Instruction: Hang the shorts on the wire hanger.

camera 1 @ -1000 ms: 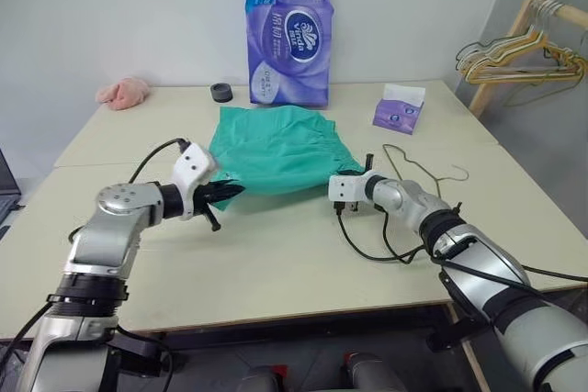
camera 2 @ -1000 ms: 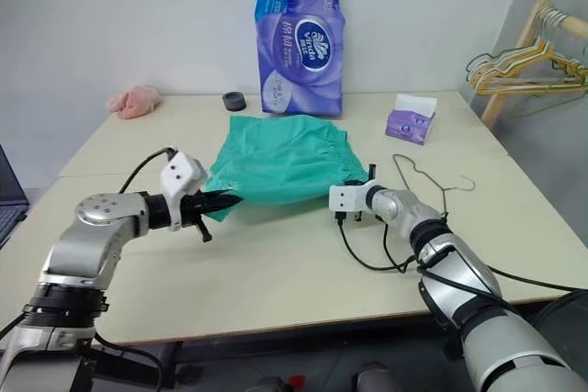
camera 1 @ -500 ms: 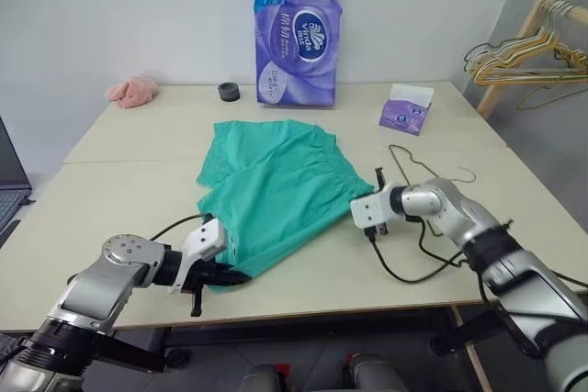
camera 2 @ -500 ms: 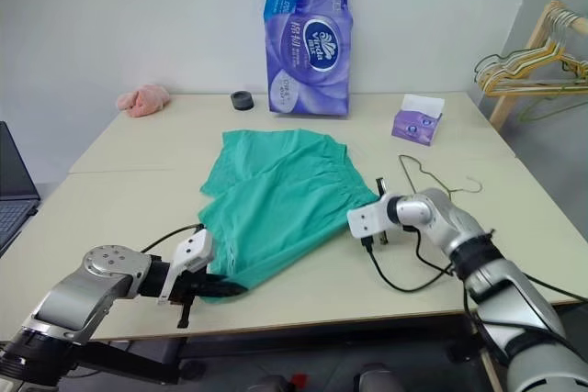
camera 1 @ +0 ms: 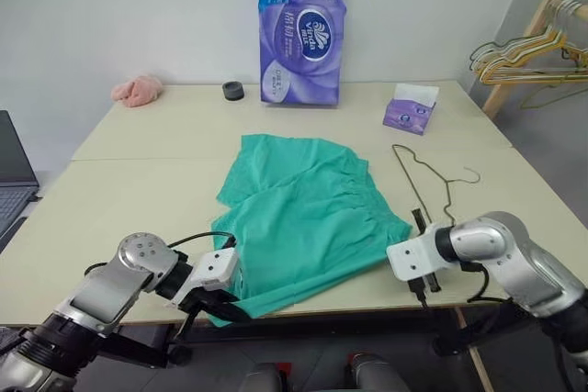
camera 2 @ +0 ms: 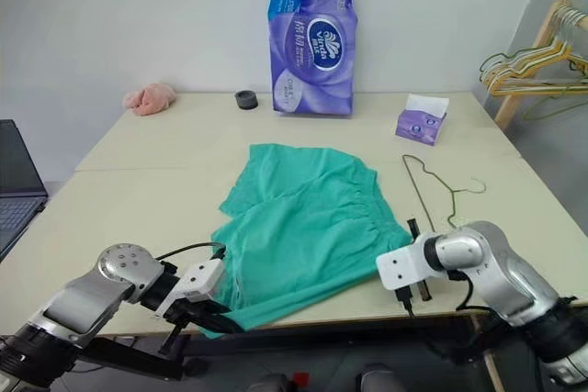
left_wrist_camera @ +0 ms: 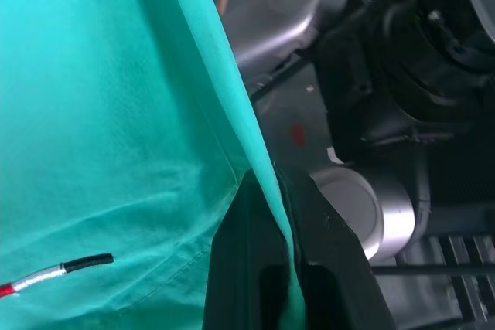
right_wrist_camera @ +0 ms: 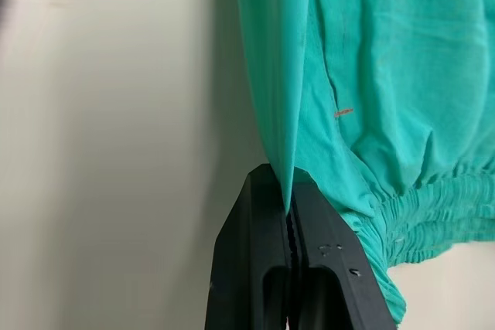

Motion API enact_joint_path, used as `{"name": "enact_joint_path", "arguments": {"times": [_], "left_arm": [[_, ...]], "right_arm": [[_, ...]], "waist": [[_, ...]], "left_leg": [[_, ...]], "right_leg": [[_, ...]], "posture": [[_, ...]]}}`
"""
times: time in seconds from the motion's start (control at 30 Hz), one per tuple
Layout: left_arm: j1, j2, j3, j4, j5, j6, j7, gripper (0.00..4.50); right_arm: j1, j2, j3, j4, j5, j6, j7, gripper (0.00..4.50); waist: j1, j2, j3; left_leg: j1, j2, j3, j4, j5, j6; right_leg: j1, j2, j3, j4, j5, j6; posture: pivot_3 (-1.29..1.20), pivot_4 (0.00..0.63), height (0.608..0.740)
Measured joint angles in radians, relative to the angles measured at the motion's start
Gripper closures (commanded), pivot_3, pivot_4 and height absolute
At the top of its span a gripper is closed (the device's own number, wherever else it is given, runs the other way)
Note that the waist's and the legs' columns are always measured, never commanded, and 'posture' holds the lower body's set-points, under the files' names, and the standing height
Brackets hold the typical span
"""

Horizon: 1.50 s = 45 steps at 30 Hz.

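Teal shorts [camera 1: 308, 218] lay on my table [camera 1: 138, 149], left of the wire hanger [camera 1: 430, 178]. My left gripper [left_wrist_camera: 288, 214] pinched their near hem at the table's front edge; my right gripper [right_wrist_camera: 289, 206] pinched their waistband.

The shorts [camera 1: 308, 218] are plain teal-green, no pattern; around them the table [camera 1: 138, 172] is pale cream; right of the shorts the wire hanger [camera 1: 424, 176] is dark olive-green metal; behind the shorts stands a purple and white tissue pack [camera 1: 301, 29] with a blue top; beside it a small black ring [camera 1: 233, 91]; far left of the shorts a pink cloth [camera 1: 136, 90]; a purple and white tissue box [camera 1: 410, 108] right of the pack; yellow-gold hangers [camera 1: 528, 50] beyond.
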Motion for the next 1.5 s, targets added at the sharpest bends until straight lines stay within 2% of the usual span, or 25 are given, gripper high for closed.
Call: {"name": "enact_joint_path", "arguments": {"times": [0.2,0.37,0.53,0.8,0.87,0.97,1.2,1.33,1.5], "left_arm": [[0.001,0.003,-0.028,-0.003,0.003,-0.038,-0.038,4.5],[0.009,0.09,-0.06,-0.057,-0.06,-0.028,-0.045,4.5],[0.045,0.173,-0.065,-0.146,-0.147,0.016,-0.045,4.5],[0.081,0.195,-0.062,-0.209,-0.169,0.053,-0.044,4.5],[0.083,0.196,-0.062,-0.221,-0.168,0.072,-0.043,4.1],[0.085,0.2,-0.062,-0.225,-0.164,0.114,-0.044,3.39],[0.069,0.184,-0.062,-0.229,-0.156,0.159,-0.044,1.28],[0.051,0.156,-0.059,-0.228,-0.161,0.168,-0.043,0.05],[-0.046,0.039,0.016,-0.173,-0.217,0.237,0.023,0.05]], "right_arm": [[0.132,-0.102,-0.053,-0.19,0.086,0.157,0.074,4.48],[0.226,-0.162,-0.083,-0.277,0.16,0.193,0.086,4.48],[0.253,-0.19,-0.096,-0.303,0.189,0.188,0.079,4.48],[0.249,-0.209,-0.092,-0.267,0.193,0.071,0.07,4.48],[0.249,-0.209,-0.093,-0.262,0.203,0.066,0.073,4.5],[0.248,-0.234,-0.093,-0.232,0.2,0.078,0.086,3.9],[0.231,-0.25,-0.099,-0.224,0.217,0.092,0.114,1.5],[0.175,-0.242,-0.149,-0.226,0.304,0.105,0.135,0.08],[0.088,-0.153,-0.286,-0.242,0.519,0.272,0.101,0.08]], "waist": [[-0.002,-0.001,0.001],[-0.005,-0.002,0.004],[-0.006,-0.003,0.005],[-0.005,-0.004,0.006],[-0.005,-0.004,0.006],[-0.005,-0.004,0.007],[-0.005,-0.004,0.008],[-0.005,-0.004,0.009],[-0.003,-0.005,0.01]], "left_leg": [[0.0,0.0,-0.001,0.0,0.0,0.0],[0.001,0.002,-0.001,0.0,0.0,0.0],[0.001,0.002,-0.001,0.0,0.0,0.0],[0.001,0.002,0.0,0.0,0.0,0.0],[0.001,0.002,0.0,0.0,0.0,0.0],[0.001,0.001,0.0,0.0,0.0,0.0],[0.001,0.002,0.0,0.0,0.0,0.0],[0.001,0.002,0.0,0.0,0.0,0.0],[0.001,0.001,-0.002,0.002,0.0,0.0]], "right_leg": [[0.0,0.0,-0.002,0.0,-0.001,-0.001],[0.0,0.0,-0.002,0.0,-0.001,-0.001],[0.0,0.0,-0.002,0.0,-0.001,-0.002],[0.0,0.0,-0.002,0.0,-0.002,-0.002],[0.0,0.0,-0.002,0.0,-0.002,-0.002],[0.0,0.0,-0.002,0.0,-0.002,-0.002],[0.001,0.0,-0.002,0.0,-0.002,-0.002],[0.001,0.0,-0.002,0.0,-0.002,-0.002],[0.002,0.001,-0.003,0.0,-0.001,-0.001]], "posture": [[-0.1,0.041,0.74],[-0.11,0.043,0.74],[-0.1,0.041,0.74],[-0.09,0.04,0.74],[-0.09,0.04,0.74],[-0.1,0.043,0.74],[-0.1,0.047,0.74],[-0.1,0.05,0.74],[-0.1,0.053,0.74]]}}
